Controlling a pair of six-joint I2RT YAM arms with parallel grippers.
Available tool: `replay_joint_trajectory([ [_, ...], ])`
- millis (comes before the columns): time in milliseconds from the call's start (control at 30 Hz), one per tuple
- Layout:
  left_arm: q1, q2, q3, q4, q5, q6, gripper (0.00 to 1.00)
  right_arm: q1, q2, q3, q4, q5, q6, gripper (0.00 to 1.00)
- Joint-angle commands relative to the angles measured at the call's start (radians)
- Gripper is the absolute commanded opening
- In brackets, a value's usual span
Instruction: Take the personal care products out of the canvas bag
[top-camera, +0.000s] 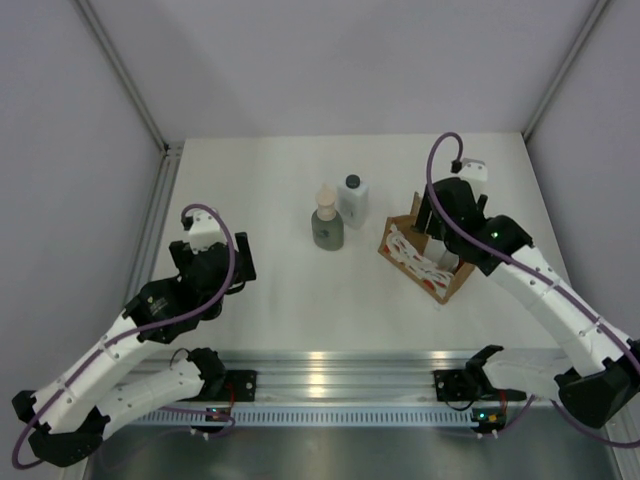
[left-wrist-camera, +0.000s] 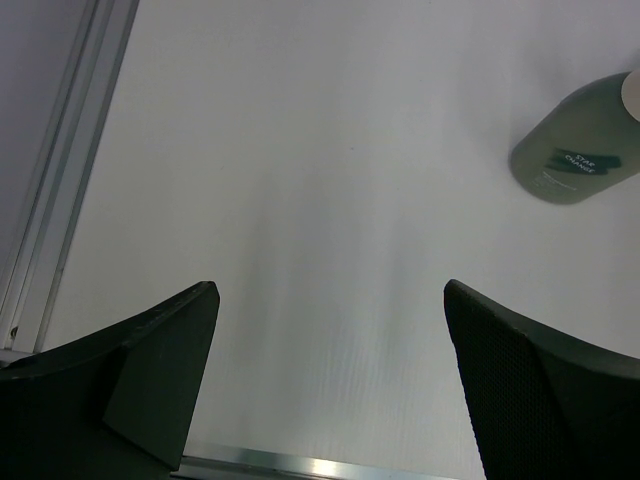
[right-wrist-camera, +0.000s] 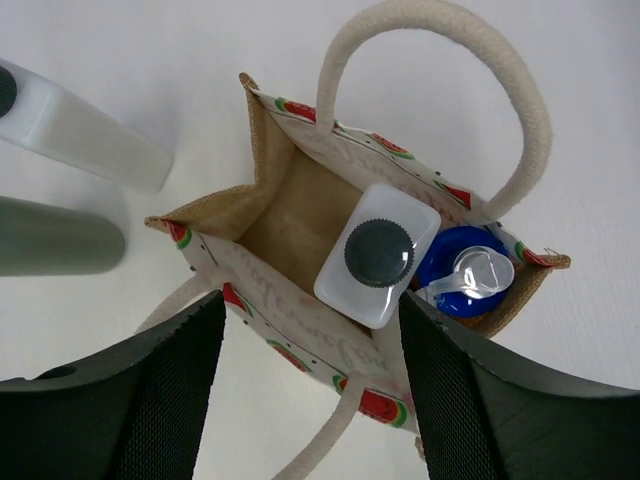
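Right hand (right-wrist-camera: 310, 305) above canvas bag (right-wrist-camera: 290, 210), fingers apart, white bottle (right-wrist-camera: 378, 255) and blue-capped bottle (right-wrist-camera: 465, 280) inside, left hand (left-wrist-camera: 330, 292) spread wide over worktop (left-wrist-camera: 300, 150)

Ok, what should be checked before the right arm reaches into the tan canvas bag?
1. tan canvas bag with cream rope handles upright, mouth open: ok.
2. white bottle with dark ribbed cap inside it, uncovered: ok.
3. right gripper above the bag, jaws apart: ok.
4. That bottle centred between the jaws: not ok, it sits toward one finger.
5. left gripper open, away from the bag: ok.
6. grey-green pump bottle clear of the bag: ok.
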Motion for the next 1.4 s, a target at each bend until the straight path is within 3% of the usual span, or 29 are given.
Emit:
replay_joint_trajectory([
  [0, 0.0, 0.005, -0.007, 0.018, 0.01, 0.005, 0.98, -0.006, -0.063, 0.019, -0.053, 0.026, -0.034, 0.67],
  [300, 0.0, 0.068, 0.021, 0.017, 0.076, 0.002, 0.98, -0.037, -0.133, -0.089, -0.113, -0.026, -0.052, 0.6],
  [533, 0.0, 0.147, 0.12, 0.072, 0.277, -0.093, 0.98, -0.101, -0.213, -0.178, -0.113, -0.116, -0.086, 0.58],
  [733, 0.0, 0.325, 0.223, 0.254, 0.47, -0.143, 0.98, -0.124, -0.224, -0.228, -0.08, -0.145, -0.121, 0.42],
  [900, -0.002, 0.541, 0.297, 0.409, 0.599, -0.195, 0.98, -0.163, -0.238, -0.296, -0.009, -0.213, -0.157, 0.38],
  [1067, -0.017, 0.738, 0.447, 0.472, 0.62, -0.222, 0.98, -0.227, -0.218, -0.331, 0.045, -0.268, -0.196, 0.34],
  [1367, -0.035, 0.983, 0.577, 0.567, 0.628, -0.28, 0.98, -0.247, -0.23, -0.319, 0.086, -0.287, -0.219, 0.33],
])
